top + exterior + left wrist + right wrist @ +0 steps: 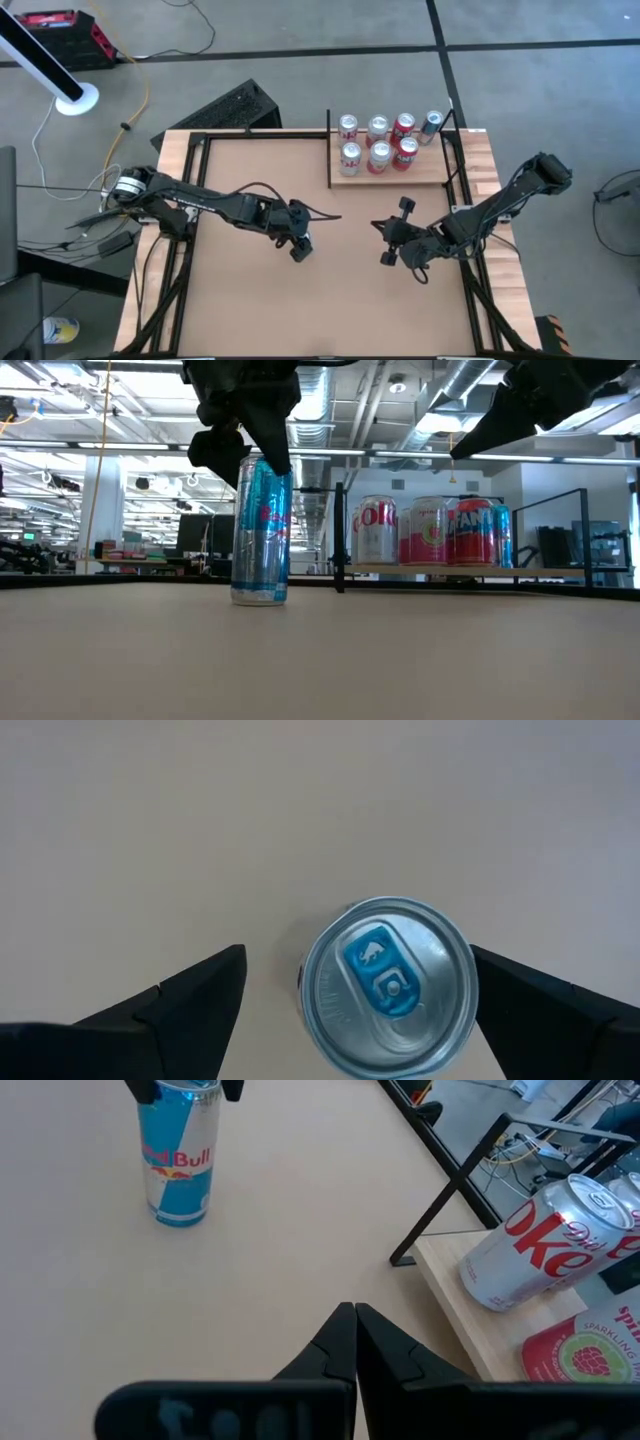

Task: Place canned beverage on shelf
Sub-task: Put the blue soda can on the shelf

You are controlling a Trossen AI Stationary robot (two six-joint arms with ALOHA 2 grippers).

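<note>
High view: brown desk, pale shelf of cans at its far edge. Tall blue can stands upright mid-desk, between the left claw's parted fingers. Right claw, pressed together, hovers nearby.

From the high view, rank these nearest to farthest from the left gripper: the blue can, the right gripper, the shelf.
1. Blue can: directly under the open left gripper, mid-table.
2. Right gripper: shut, to its right.
3. Shelf: far right corner, holding cans.
</note>
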